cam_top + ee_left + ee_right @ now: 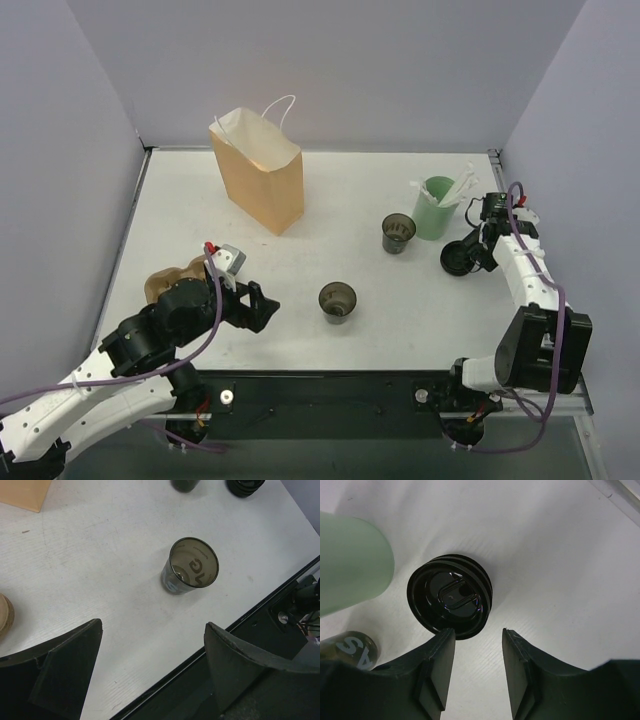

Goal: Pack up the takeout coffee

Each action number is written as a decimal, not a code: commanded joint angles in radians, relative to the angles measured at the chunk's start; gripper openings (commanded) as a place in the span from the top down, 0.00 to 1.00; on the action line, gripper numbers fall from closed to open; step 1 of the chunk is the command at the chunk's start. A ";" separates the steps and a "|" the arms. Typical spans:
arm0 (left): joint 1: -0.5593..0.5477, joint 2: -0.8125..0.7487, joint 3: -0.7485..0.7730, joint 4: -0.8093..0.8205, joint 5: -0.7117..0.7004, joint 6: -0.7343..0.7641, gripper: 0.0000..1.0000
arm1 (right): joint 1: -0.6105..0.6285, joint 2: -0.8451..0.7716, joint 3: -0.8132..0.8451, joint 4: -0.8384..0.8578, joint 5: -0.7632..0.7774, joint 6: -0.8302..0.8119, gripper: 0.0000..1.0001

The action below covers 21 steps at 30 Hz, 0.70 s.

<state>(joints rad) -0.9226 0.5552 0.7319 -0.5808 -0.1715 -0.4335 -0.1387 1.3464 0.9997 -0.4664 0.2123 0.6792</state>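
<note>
Right gripper (476, 635) was held partly open and empty, just over the near rim of the lids (451, 596). That gap looked narrower than the stack, so it'd probably need to be widened and centred before anything got pinched. Left gripper (152, 625) was spread wide, empty, aimed at the cup (190, 566), which was stood lidless mid-table, well apart from the bag (258, 170).
</note>
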 commanded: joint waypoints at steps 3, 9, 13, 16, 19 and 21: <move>-0.005 -0.012 0.032 0.022 0.016 0.006 0.08 | -0.015 0.077 -0.033 0.074 -0.045 0.031 0.57; -0.005 -0.014 0.031 0.029 0.027 0.007 0.07 | -0.019 0.088 -0.067 0.106 -0.021 0.033 0.57; -0.004 -0.012 0.029 0.030 0.029 0.009 0.07 | -0.021 0.100 -0.067 0.110 -0.016 0.034 0.57; -0.005 -0.011 0.029 0.030 0.030 0.009 0.07 | -0.021 0.112 -0.065 0.115 -0.017 0.034 0.58; -0.005 -0.009 0.031 0.029 0.029 0.010 0.07 | -0.024 0.128 -0.064 0.120 -0.019 0.030 0.62; -0.004 -0.011 0.029 0.030 0.029 0.010 0.07 | -0.030 0.137 -0.061 0.120 -0.022 0.029 0.62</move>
<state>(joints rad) -0.9222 0.5499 0.7319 -0.5800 -0.1497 -0.4332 -0.1520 1.4639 0.9340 -0.3458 0.1749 0.7055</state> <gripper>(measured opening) 0.926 0.381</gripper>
